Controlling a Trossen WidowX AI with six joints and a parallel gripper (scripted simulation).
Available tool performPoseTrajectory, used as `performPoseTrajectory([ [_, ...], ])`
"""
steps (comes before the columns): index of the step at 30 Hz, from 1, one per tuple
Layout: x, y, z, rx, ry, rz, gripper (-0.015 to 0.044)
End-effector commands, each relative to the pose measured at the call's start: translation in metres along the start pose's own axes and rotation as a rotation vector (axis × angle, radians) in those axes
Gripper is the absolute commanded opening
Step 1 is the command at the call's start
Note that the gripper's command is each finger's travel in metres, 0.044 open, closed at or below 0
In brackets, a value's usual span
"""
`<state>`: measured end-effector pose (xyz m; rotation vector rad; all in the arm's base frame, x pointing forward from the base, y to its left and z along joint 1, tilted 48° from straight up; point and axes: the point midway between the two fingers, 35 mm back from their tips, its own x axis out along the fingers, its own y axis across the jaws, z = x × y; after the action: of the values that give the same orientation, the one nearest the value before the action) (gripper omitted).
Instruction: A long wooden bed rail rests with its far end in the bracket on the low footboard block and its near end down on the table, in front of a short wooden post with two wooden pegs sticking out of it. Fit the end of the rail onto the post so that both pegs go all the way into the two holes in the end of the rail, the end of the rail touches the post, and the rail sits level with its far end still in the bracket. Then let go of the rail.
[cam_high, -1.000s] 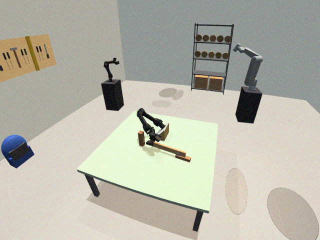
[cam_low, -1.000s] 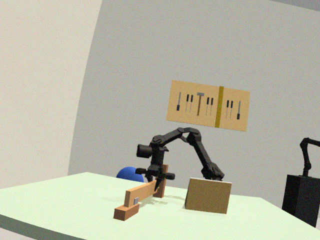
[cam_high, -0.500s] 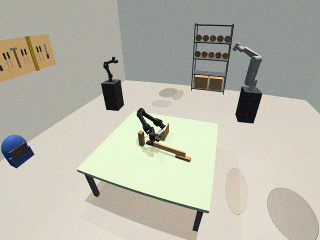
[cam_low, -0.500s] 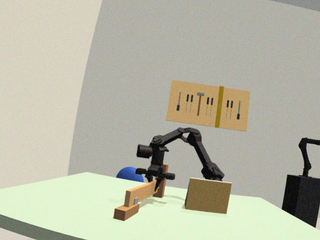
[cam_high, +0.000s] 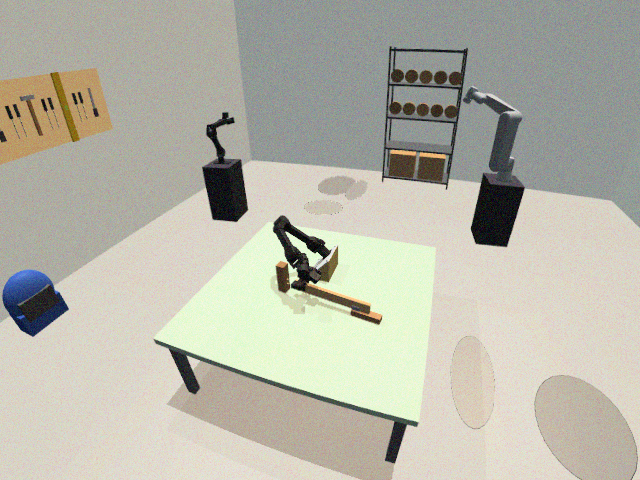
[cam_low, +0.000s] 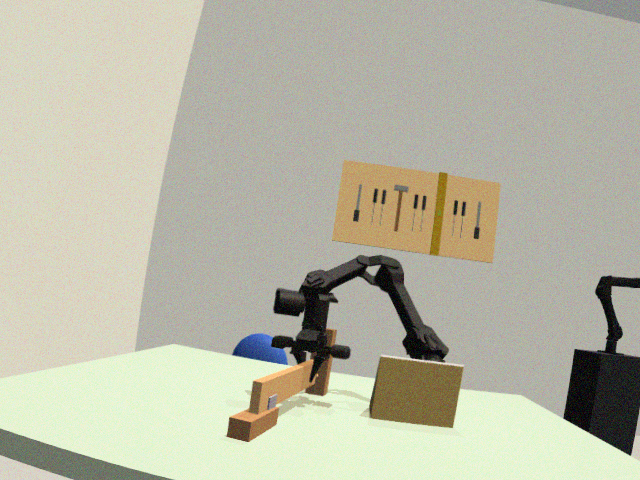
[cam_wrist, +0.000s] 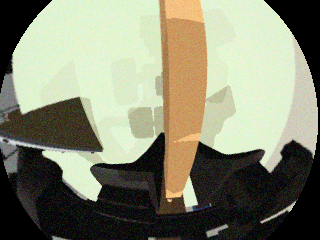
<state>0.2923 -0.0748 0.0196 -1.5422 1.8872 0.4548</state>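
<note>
The long wooden rail (cam_high: 338, 298) (cam_low: 284, 383) (cam_wrist: 182, 74) lies across the green table (cam_high: 310, 372) (cam_low: 129, 392). Its far end sits in the small bracket (cam_low: 271, 400) on the low footboard block (cam_high: 373, 316) (cam_low: 250, 424). My gripper (cam_high: 302, 283) (cam_low: 314, 367) (cam_wrist: 171, 135) is shut on the rail's near end and holds it off the table, so the rail slopes up towards the short wooden post (cam_high: 281, 275) (cam_low: 324, 384). The rail's end is close to the post. The fingers hide the pegs and the holes, so I cannot tell whether they touch.
A tan box (cam_high: 330, 263) (cam_low: 416, 390) (cam_wrist: 56, 127) stands on the table just beside the arm's base, to one side of the rail. Off the table are two black pedestals (cam_high: 224, 188) (cam_high: 496, 209) with other arms, a shelf rack (cam_high: 423, 116) and a blue object (cam_high: 31, 302).
</note>
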Motion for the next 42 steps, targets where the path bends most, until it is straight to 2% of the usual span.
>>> performPoseTrajectory([
  [1, -0.002, 0.0, -0.003, 0.0, -0.004, -0.003, 0.0],
  [42, -0.001, -0.001, -0.015, 0.0, -0.003, -0.003, 0.0],
])
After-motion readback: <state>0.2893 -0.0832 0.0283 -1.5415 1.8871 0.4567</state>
